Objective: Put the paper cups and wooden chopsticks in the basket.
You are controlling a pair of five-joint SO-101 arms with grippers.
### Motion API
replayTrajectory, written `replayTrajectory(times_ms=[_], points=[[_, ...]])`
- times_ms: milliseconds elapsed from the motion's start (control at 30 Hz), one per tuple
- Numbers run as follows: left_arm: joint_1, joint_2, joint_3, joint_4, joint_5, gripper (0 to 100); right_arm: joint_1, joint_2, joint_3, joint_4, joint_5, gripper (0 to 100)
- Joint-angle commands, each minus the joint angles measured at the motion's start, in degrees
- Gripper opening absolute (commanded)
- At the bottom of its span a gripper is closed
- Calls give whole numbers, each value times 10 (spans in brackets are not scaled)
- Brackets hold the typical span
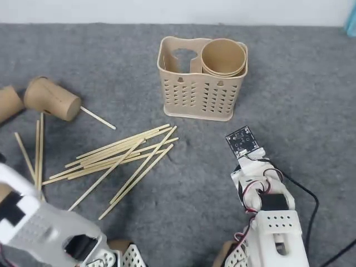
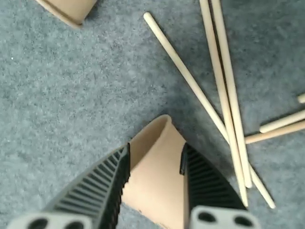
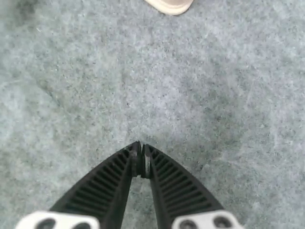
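Leftmost paper cup (image 1: 8, 103) cut by picture edge, high view; basket (image 3: 169, 5) mostly cropped, right wrist view.

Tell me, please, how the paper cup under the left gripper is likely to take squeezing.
The paper cup looks thin-walled: its rim seems thin, so it probably crushes easily. Likely light; its tapered side might slip.

We see a grey cloth (image 1: 300, 100) under everything, felt-like and rough (faintly fuzzy up close). At twelve o'clock the basket (image 1: 200, 97) looks like matt beige plastic, and the cups (image 1: 223, 55) inside it are matt brown paper. Toward eight o'clock the chopsticks (image 1: 119, 153) are bare pale wood, smooth. The paper cup (image 2: 152, 186) under the left gripper (image 2: 155, 150) is equally matt; its fingers (image 2: 102, 186), like the right gripper (image 3: 141, 149), are black ribbed plastic.
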Motion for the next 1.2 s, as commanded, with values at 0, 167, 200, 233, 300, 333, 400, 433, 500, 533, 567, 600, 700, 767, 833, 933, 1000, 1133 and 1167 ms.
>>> replayTrajectory(times_ms=[0, 167, 200, 233, 300, 333, 400, 433, 500, 533, 567, 600, 700, 767, 833, 933, 1000, 1133, 1167], points=[[-9, 11, -40, 4, -15, 170, 3, -13, -5, -7, 11, 7], [-19, 39, -45, 5, -44, 167, 3, -13, -5, -7, 11, 7], [-23, 41, -45, 9, -48, 167, 3, -13, -5, -7, 11, 7], [-25, 44, -45, 18, -56, 167, 3, -13, -5, -7, 11, 7], [-29, 46, -45, 45, -82, 166, 3, -13, -5, -9, 11, 7], [-33, 44, -45, 60, -93, 166, 3, -13, -5, -9, 11, 7], [-36, 40, -45, 87, -105, 166, 3, -13, -5, -9, 11, 7], [-37, 40, -45, 97, -106, 165, 3, -13, -5, -10, 11, 7], [-38, 40, -45, 108, -106, 157, 3, -13, -5, -10, 11, 7], [-41, 40, -45, 111, -106, 143, 3, -13, -5, -10, 11, 7], [-44, 42, -45, 114, -106, 126, 3, -13, -5, -10, 11, 7], [-45, 43, -45, 115, -107, 110, 3, -13, -5, -10, 11, 7], [-45, 46, -44, 122, -107, 54, 3, -13, -5, -10, 11, 7], [-46, 47, -44, 125, -107, 21, 3, -13, -5, -10, 11, 7], [-47, 47, -39, 127, -107, 12, 3, -13, -5, -10, 11, 7], [-47, 58, -34, 127, -105, 12, 3, -13, -5, -10, 11, 7], [-44, 70, -34, 128, -104, 12, 3, -13, -5, -10, 11, 7], [-40, 78, -40, 140, -72, 12, 3, -13, -5, -11, 11, 7], [-36, 75, -48, 141, -61, 12, 3, -13, -5, -11, 11, 7]])
